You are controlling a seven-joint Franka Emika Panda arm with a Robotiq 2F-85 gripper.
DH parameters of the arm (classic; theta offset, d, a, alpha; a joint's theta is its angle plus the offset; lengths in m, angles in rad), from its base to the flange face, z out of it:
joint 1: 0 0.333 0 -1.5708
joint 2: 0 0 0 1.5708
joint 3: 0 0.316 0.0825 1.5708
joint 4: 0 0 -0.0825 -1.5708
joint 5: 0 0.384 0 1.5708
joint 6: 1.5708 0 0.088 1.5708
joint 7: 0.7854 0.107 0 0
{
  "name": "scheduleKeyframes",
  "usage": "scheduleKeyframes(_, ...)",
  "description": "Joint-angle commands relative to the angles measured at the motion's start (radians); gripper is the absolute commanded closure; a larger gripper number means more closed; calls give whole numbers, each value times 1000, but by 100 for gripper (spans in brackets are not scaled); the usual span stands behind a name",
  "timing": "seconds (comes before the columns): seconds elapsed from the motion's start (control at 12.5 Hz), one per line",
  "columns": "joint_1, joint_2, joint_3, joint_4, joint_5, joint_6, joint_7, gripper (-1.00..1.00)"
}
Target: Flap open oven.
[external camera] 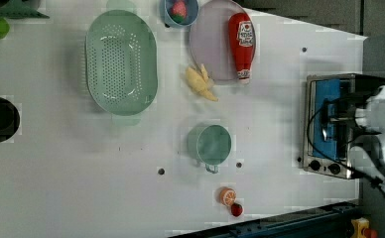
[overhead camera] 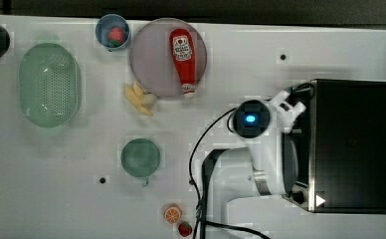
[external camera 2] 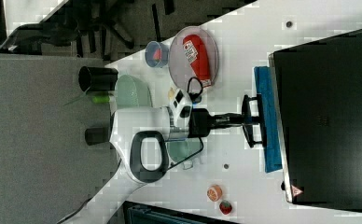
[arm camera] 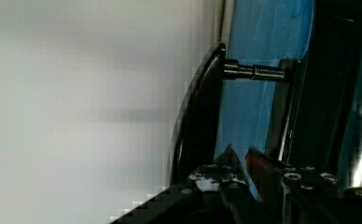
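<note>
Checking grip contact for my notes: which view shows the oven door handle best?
The wrist view: the handle stands off the blue door on its post, the gripper by it. The right view shows the handle at the gripper's tip. In the left view the arm partly covers it; the top view hides it.

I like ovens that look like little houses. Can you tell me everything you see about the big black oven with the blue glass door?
The big black box-shaped oven sits at the table's edge, at the top view's right. Its top is plain dark metal, its front trimmed in silver. The door is blue-tinted glass with a dark bar handle held off the glass on shiny metal posts. Small black knobs sit beside the door. The robot's gripper is at the handle; whether the door is shut or ajar is hard to tell.
</note>
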Motion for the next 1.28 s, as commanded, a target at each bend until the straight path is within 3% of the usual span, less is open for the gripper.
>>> scheduleKeyframes(0.08, 57, 27, 48, -24, -73, -11, 251, 65)
scheduleKeyframes(0.56, 89, 153, 91, -10, -80, -10, 362, 65)
scheduleKeyframes(0.88, 134, 267, 97, 27, -182, -6, 550, 65)
scheduleKeyframes(1.28, 166, 338, 97, 71, -184, 2, 579, 65)
